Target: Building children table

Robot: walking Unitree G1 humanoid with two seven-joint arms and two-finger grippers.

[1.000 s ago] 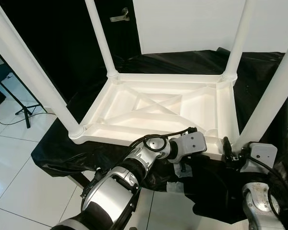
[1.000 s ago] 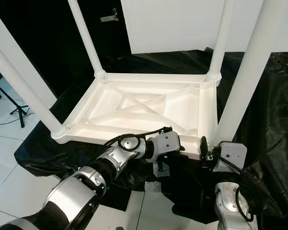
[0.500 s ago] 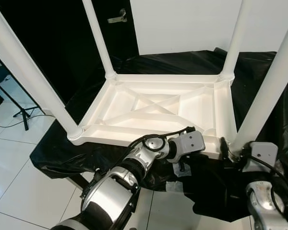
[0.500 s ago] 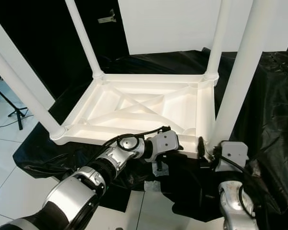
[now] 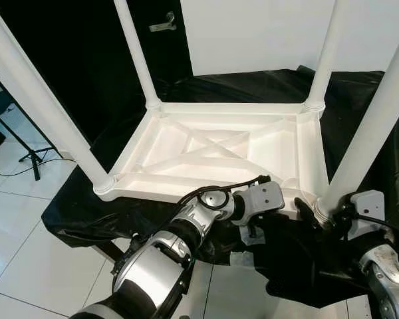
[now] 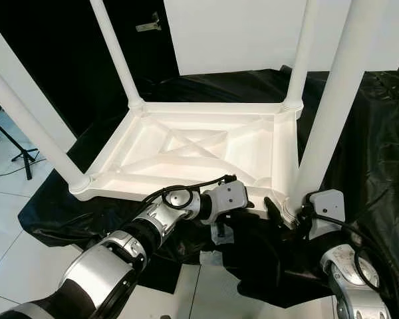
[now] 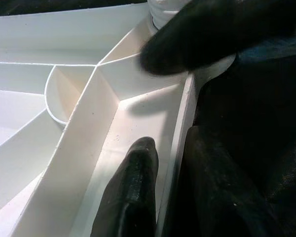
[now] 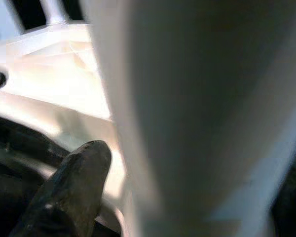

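A white children's table (image 5: 213,143) lies upside down on a black cloth, its four legs pointing up. My left gripper (image 7: 173,163) is shut on the near rim of the tabletop, with one finger (image 7: 135,177) inside the rim and the other outside it. It sits close to the near right corner. My right gripper (image 5: 322,212) is at the foot of the near right leg (image 5: 379,119) and stands open around its base collar. One black finger (image 8: 81,173) shows just beside the leg with a thin gap; the other is hidden behind the leg.
The black cloth (image 5: 359,93) hangs over the low support under the table. White tiled floor (image 5: 26,246) lies to the left and in front. A tripod stand (image 5: 33,156) is at the left, a dark door with a handle (image 5: 165,23) behind, and a white wall (image 5: 253,33) beyond.
My right gripper has moved a little at the base of the near right leg. The left gripper has kept its hold on the rim. The view shifted slightly.
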